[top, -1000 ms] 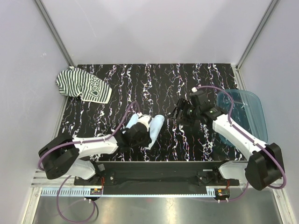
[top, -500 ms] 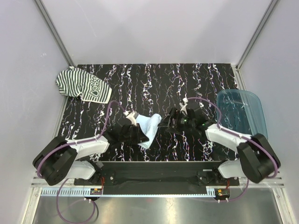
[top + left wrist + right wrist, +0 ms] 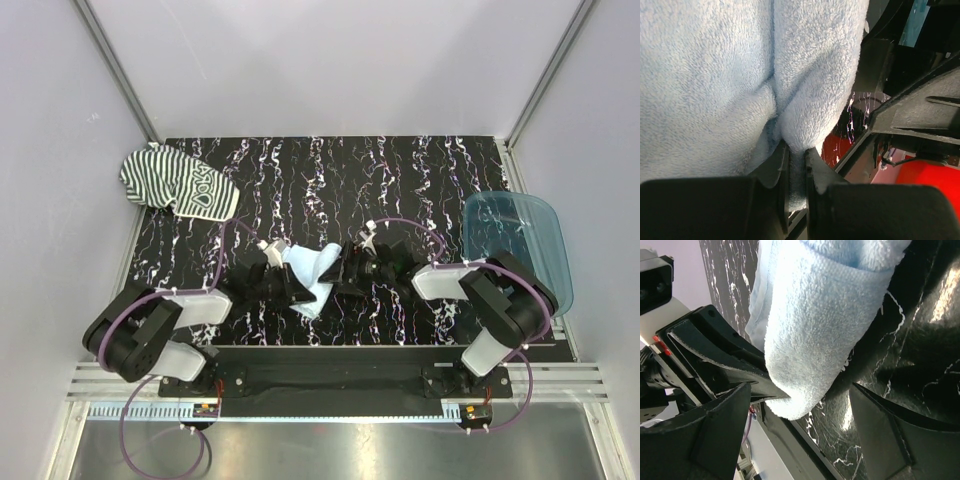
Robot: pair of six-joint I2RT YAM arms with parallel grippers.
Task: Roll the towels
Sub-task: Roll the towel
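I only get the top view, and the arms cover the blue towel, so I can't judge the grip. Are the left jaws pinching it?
Observer: Yes. The left wrist view shows the left gripper shut on a fold of the blue towel.
Operator: And the right jaws?
Observer: The right gripper is open, one jaw on each side of the towel's thick end, not closed on it.

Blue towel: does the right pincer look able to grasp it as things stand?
Probably yes: the right pincer stands open with an end of the blue towel between its fingers, nothing blocking. The left pincer grips another part.
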